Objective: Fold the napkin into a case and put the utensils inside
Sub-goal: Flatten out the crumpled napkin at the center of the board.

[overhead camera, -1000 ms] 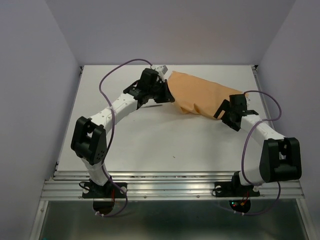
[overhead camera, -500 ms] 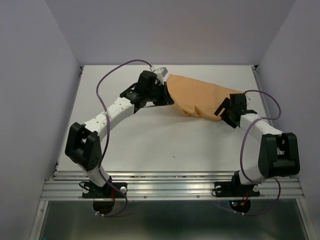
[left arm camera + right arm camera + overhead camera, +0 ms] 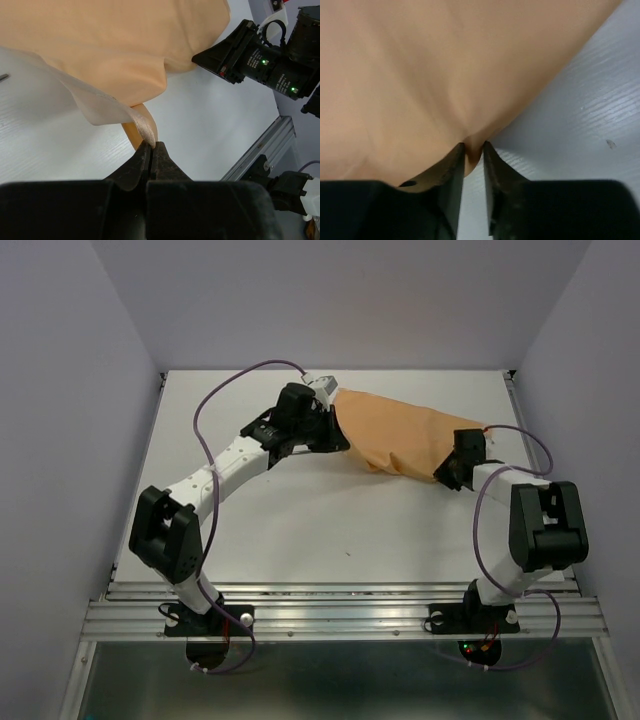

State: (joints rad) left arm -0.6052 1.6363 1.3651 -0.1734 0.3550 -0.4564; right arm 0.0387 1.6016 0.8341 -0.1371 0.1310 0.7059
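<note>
The napkin lies bunched on the far half of the white tabletop. It makes a long peach-orange mound slanting from the far middle down toward the right, not yet folded into any case shape.

At its left end the left claw is closed tight on the cloth, with a thin strip of hem pinched between the jaws and drawn out from the main body of the fabric. At its near right end the right claw has its jaws drawn close, with a small fold of the napkin's edge tucked between them. As far as I can tell from so close in, it is still closing on that fold.

Both arms reach in from the near edge, with purple cables looping above them.
</note>
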